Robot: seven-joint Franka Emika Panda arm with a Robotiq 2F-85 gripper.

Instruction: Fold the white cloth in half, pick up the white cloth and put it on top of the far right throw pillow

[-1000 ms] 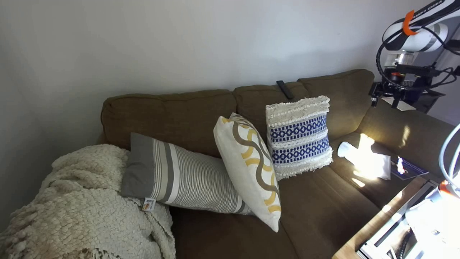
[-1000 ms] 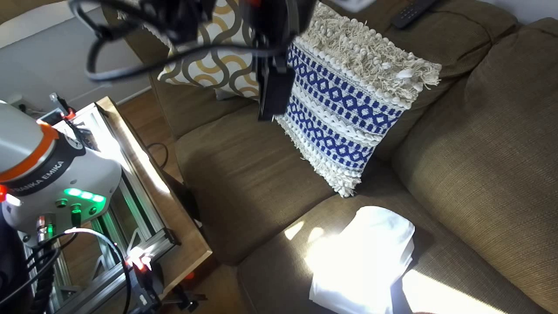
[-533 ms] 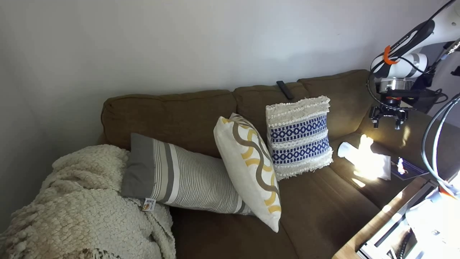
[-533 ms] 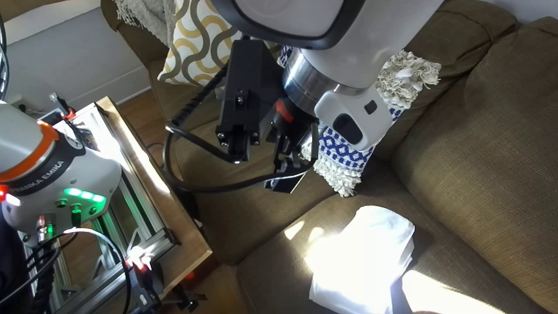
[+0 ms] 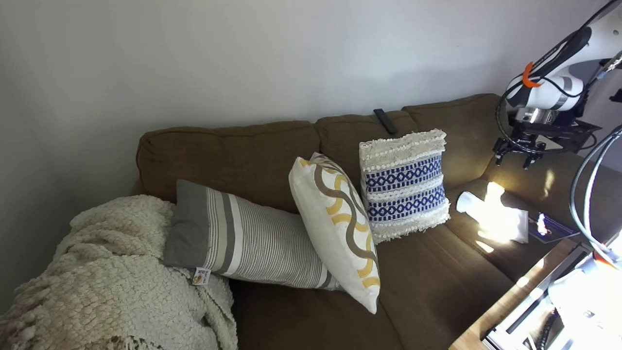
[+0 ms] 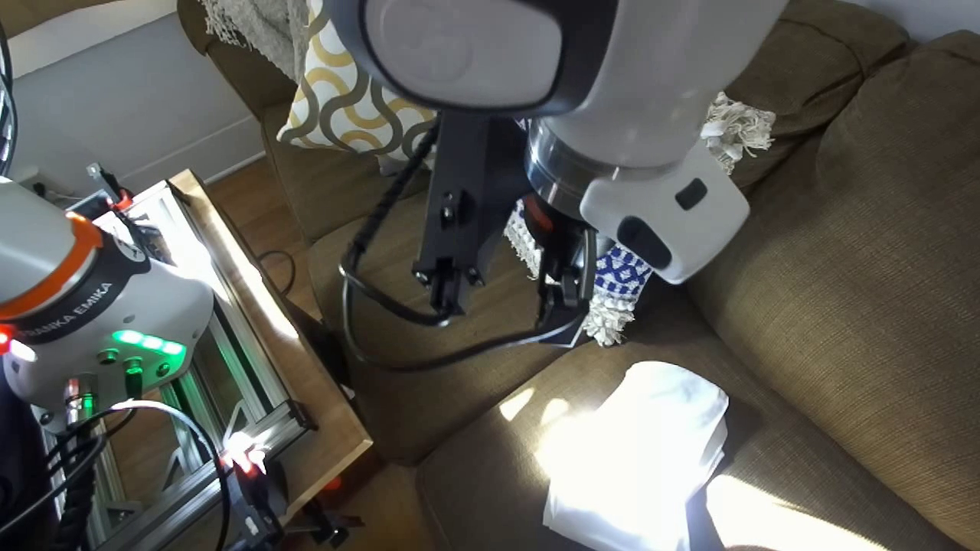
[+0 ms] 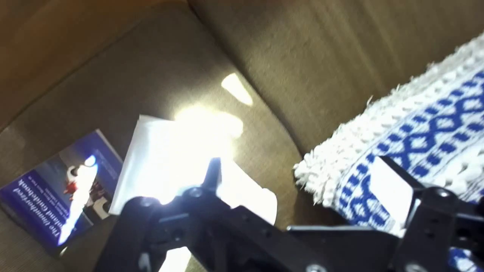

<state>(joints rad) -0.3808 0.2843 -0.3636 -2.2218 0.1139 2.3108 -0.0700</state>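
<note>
Wrist view: the white cloth lies on the brown seat, bleached by sunlight, the pincer spread wide.

Cloth: on sofa, between right pillow and book
Remote: on sofa back, above right pillow
Middle pillow: before left pillow

The tool is hanging lower than a second ago. In an exterior view, the arm is hiding more of the blue-and-white pillow.
</note>
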